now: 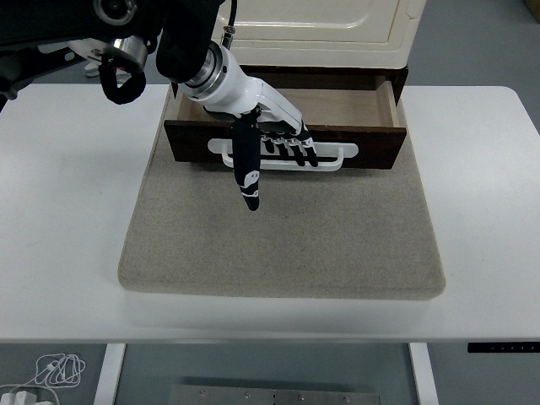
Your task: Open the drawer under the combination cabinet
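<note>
The cream combination cabinet (321,21) stands at the table's far edge. Its dark brown drawer (375,143) is pulled partway out over a beige mat, and the empty inside (350,105) shows. A white bar handle (336,158) runs across the drawer front. My left hand (277,150) reaches in from the upper left. Its fingers (295,148) are hooked through the handle. The black thumb (248,173) points down over the mat.
The beige mat (287,240) covers the middle of the white table (59,211), with the drawer front above its far edge. A cable loop (118,80) hangs from my left arm beside the cabinet.
</note>
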Robot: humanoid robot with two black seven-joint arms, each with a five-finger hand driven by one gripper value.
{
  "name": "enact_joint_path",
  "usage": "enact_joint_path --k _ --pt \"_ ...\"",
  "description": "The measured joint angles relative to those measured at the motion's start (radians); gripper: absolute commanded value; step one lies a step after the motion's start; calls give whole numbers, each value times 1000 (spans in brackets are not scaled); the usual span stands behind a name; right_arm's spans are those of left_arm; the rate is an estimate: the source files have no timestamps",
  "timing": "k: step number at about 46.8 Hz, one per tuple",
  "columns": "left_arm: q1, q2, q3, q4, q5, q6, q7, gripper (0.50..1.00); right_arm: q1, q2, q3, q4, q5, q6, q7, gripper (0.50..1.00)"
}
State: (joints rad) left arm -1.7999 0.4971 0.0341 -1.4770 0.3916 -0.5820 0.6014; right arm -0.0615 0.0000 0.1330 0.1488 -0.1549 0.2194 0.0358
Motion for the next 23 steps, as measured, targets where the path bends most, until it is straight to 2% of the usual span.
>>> enact_joint_path --k 17,23 --pt "-15 8 -3 -2 -9 -6 0 1000 0 0 0 0 0 0 0 926" --pt "-17 13 -41 3 -11 -7 -2 1000 0 0 0 0 0 0 0 926"
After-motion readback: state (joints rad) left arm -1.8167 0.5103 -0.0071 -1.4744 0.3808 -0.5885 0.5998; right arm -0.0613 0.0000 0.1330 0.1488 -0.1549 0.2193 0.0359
